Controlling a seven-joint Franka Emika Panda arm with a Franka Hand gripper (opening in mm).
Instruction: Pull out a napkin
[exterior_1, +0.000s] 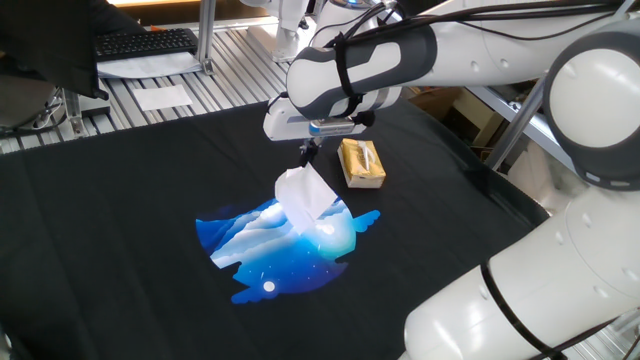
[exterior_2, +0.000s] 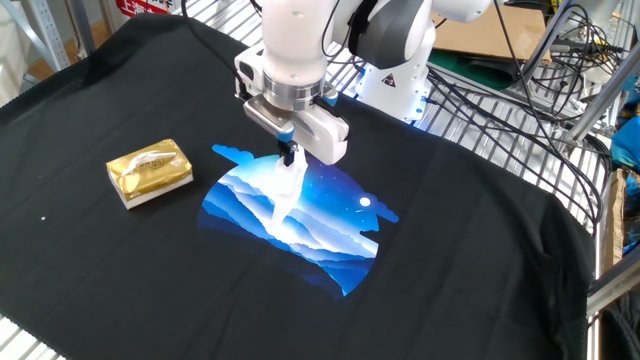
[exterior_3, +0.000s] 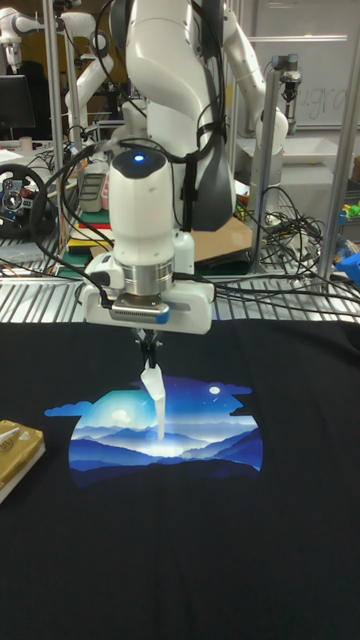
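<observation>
A thin white napkin hangs from my gripper, which is shut on its top corner. The napkin dangles over the blue mountain print, its lower end at or just above the cloth. From the front the napkin looks like a narrow strip below the gripper. The yellow-tan tissue box lies on the black cloth a short way from the gripper. The same box sits well left of the napkin there, and only a corner of the box shows at the left edge of the tall view.
A black cloth with a blue landscape print covers the table. A keyboard and a flat white sheet lie on the metal slats behind. Cables run behind the robot base. A metal frame post stands at the right.
</observation>
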